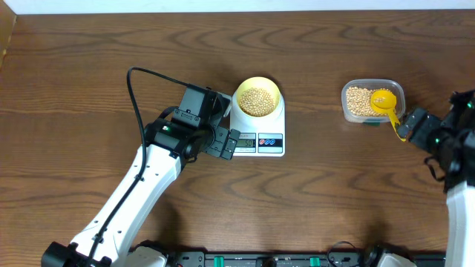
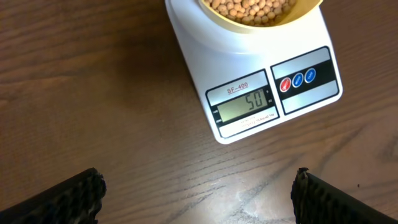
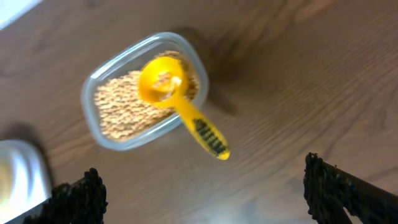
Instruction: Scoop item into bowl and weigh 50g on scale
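The small round pale-yellow bowl (image 1: 241, 89) sits on the far part of the white scale (image 1: 278, 127), near the middle of the dark, grained wooden table (image 1: 89, 59), and holds a loose heap of tiny round tan beans (image 1: 257, 101). The scale is flat, smooth and rounded-rectangular; its grey display (image 2: 242, 107) on the near edge reads 50, beside red and blue buttons (image 2: 297, 79). Well to the right, a clear rounded plastic tub (image 1: 346, 111) holds more beans, with a bright yellow scoop (image 1: 384, 101) lying in it, handle over the near rim. The left gripper (image 2: 199, 199) hangs spread wide just left of the scale, touching nothing. The right gripper (image 3: 205, 199) is spread wide near the tub, empty.
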Controlling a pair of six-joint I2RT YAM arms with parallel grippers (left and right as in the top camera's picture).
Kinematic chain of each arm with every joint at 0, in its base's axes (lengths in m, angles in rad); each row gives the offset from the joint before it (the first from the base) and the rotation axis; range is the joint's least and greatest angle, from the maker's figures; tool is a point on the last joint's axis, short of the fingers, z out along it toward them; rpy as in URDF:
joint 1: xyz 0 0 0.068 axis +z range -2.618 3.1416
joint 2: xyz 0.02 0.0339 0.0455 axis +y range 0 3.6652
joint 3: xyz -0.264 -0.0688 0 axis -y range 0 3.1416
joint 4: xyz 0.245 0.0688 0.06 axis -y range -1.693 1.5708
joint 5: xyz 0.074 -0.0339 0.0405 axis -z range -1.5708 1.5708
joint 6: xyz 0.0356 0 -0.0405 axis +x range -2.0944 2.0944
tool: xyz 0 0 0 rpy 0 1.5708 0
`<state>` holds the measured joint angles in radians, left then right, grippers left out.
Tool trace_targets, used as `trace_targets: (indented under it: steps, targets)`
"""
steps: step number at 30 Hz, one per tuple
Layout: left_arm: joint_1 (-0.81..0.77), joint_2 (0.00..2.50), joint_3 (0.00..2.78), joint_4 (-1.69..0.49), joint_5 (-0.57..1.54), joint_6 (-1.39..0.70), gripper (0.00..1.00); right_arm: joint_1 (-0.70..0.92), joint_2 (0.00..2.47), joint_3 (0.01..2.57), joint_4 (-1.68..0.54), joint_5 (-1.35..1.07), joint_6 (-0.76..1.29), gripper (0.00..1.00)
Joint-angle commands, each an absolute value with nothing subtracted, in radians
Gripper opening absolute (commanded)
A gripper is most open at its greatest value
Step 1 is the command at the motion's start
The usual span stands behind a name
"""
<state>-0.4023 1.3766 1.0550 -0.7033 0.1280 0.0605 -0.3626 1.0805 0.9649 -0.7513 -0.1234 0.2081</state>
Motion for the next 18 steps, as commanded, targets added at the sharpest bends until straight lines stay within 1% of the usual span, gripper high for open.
trace_targets:
  steps: [1, 5, 9, 14, 18]
  targets:
    - [-0.405, 1.373, 1.055, -0.705, 0.122, 0.075, 0.98, -0.366, 0.963, 0.961, -0.805, -0.189, 0.184, 0.99]
    - [-0.405, 1.373, 1.055, -0.705, 0.122, 0.075, 0.98, -0.366, 0.875, 0.961, -0.886, -0.194, 0.104, 0.99]
    - [-0.405, 1.373, 1.055, -0.705, 0.122, 0.075, 0.98, -0.366, 0.819, 0.961, -0.949, -0.193, 0.099, 0.99]
    - [-0.405, 1.373, 1.055, -0.705, 0.122, 0.075, 0.98, -0.366, 0.815, 0.961, -1.026, -0.187, 0.099, 0.99]
    - [-0.405, 1.373, 1.055, -0.705, 0.122, 0.075, 0.98, -0.366, 0.817, 0.961, -1.04, -0.187, 0.099, 0.99]
